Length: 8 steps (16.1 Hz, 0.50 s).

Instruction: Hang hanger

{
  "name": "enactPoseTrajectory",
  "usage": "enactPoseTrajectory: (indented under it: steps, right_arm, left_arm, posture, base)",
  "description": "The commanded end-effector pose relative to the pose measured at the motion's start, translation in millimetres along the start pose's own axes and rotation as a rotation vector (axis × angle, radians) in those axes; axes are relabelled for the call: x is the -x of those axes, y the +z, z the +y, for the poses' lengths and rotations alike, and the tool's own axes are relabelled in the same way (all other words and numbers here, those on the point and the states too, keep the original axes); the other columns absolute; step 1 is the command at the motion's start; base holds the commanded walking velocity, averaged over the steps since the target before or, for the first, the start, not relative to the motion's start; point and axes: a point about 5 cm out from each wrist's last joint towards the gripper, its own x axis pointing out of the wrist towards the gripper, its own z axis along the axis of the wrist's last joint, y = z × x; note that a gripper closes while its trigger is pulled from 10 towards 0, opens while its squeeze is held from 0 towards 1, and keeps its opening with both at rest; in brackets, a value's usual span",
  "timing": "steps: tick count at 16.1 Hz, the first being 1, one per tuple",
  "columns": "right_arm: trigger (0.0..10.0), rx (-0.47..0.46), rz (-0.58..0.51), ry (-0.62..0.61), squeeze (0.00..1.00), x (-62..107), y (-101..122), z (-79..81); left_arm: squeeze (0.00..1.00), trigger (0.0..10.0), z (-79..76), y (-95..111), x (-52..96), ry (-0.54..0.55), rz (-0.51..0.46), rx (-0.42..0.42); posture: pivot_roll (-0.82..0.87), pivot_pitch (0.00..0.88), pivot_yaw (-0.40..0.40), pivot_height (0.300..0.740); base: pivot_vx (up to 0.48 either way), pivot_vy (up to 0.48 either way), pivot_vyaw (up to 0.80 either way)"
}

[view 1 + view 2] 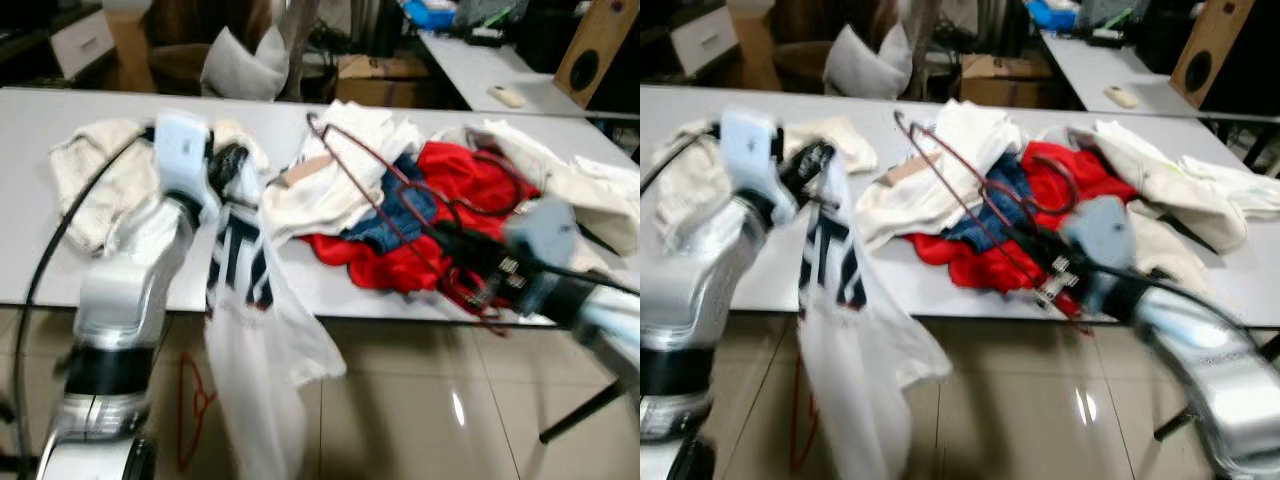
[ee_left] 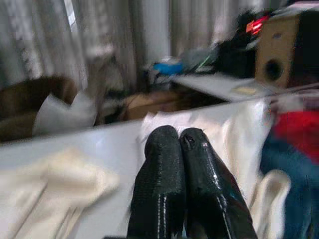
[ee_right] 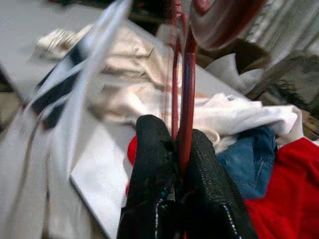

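The right claw (image 1: 1045, 262) is clamped on the red hanger (image 1: 970, 195), raised above the clothes pile (image 1: 1040, 190) on the surface (image 1: 750, 280). The left claw (image 1: 815, 160), fingers pressed together, pinches a white shirt (image 1: 855, 350) dangling off the surface's front edge. Judging by this, shirt and hanger aren't yet joined; hanging remains.

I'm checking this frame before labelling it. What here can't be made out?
- Print on the white shirt held by the left claw: motion blur in both eye views.
- Far end of the red hanger in the right claw: cut by the top edge of the right wrist view.
- Clothes under the red garment: buried in the pile.
- Second hanger on the floor: partly behind the left arm, blurred.
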Motion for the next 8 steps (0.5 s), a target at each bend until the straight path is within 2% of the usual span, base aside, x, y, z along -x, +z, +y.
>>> enactPoseTrajectory:
  steps: [1,3,4,6,8]
  right_arm:
    - [10.0,0.018,0.008,0.069,0.0,9.3,5.8,-0.2]
    - [10.0,0.067,0.079,0.193,0.0,22.6,8.9,0.8]
    - [10.0,0.072,0.087,0.219,0.0,25.6,10.4,0.9]
    - [10.0,0.065,0.096,0.291,0.0,33.3,15.2,1.4]
    - [10.0,0.077,0.141,0.335,0.0,39.3,16.0,0.8]
  left_arm:
    - [0.0,10.0,-2.3,14.7,-10.6,-0.037,-0.058,-0.031]
    - [0.0,10.0,4.5,31.9,-29.1,-0.069,-0.081,-0.071]
    - [0.0,10.0,4.2,35.8,-33.5,-0.086,-0.088,-0.082]
    - [0.0,10.0,0.2,47.7,-46.7,-0.138,-0.113,-0.087]
    - [0.0,10.0,-5.2,56.7,-59.3,-0.19,-0.125,-0.14]
  posture:
    - [-0.14,0.0,-0.01,0.74]
    - [-0.13,0.0,-0.014,0.74]
    - [-0.13,0.0,-0.014,0.74]
    - [-0.13,0.0,-0.014,0.74]
    - [-0.13,0.0,-0.016,0.74]
  base:
    - [0.352,0.0,0.0]
    - [0.354,0.0,0.0]
    - [0.352,0.0,0.0]
    - [0.351,0.0,0.0]
    - [0.351,0.0,0.0]
